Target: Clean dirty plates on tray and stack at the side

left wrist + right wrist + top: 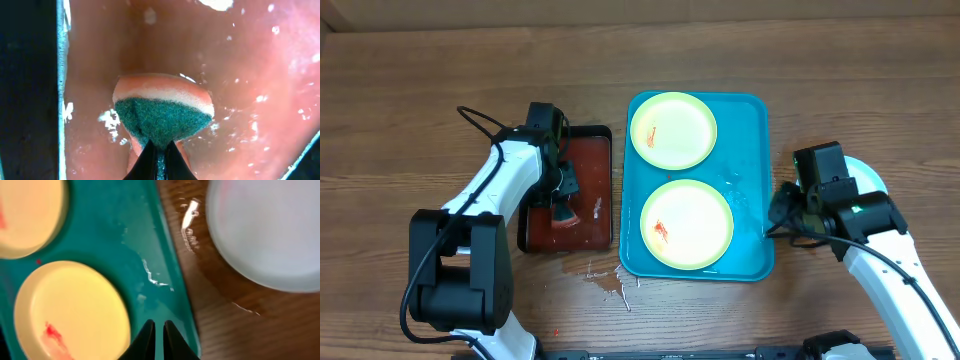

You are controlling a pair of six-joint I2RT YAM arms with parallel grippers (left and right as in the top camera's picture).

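The turquoise tray [750, 150] lies mid-table with two pale yellow-green plates on it. The far plate [673, 130] has a small orange smear and the near plate [687, 224] a red one. A third, whitish plate [870, 176] lies on the table right of the tray, partly under my right arm; the right wrist view shows it [270, 230] off the tray. My right gripper [158, 327] is shut and empty, low over the tray's right side [130, 225] beside the near plate [70, 310]. My left gripper [160, 150] is shut on a green-and-orange sponge [162, 115].
The sponge sits in a small black-rimmed dark red tray [590, 160] holding wet reddish liquid, left of the turquoise tray. Water is spilled on the wood [605, 278] in front of both trays and around the third plate [192, 215].
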